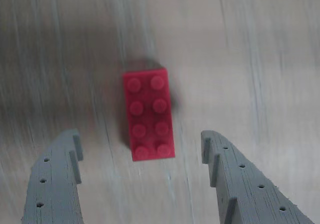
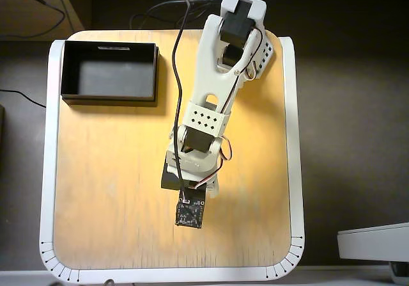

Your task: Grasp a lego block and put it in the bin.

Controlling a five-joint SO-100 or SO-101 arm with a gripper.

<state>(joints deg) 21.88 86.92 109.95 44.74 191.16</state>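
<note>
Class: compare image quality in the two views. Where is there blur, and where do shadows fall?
Wrist view: table grain streaked by blur, lego block soft-edged with a faint shadow along its right side. Overhead view: sharp, warm light, bin shadowed inside.

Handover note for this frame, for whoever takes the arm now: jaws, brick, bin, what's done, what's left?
Gripper: jaws open, empty, hanging over the table.
Brick: flat on the wood, studs up, its near end between the two fingertips in the wrist view; untouched. In the overhead view the arm hides it.
Bin: top-left corner of the table in the overhead view, empty.
Done: approach and line-up.
Left: lower, close, lift, carry to the bin, release.
</note>
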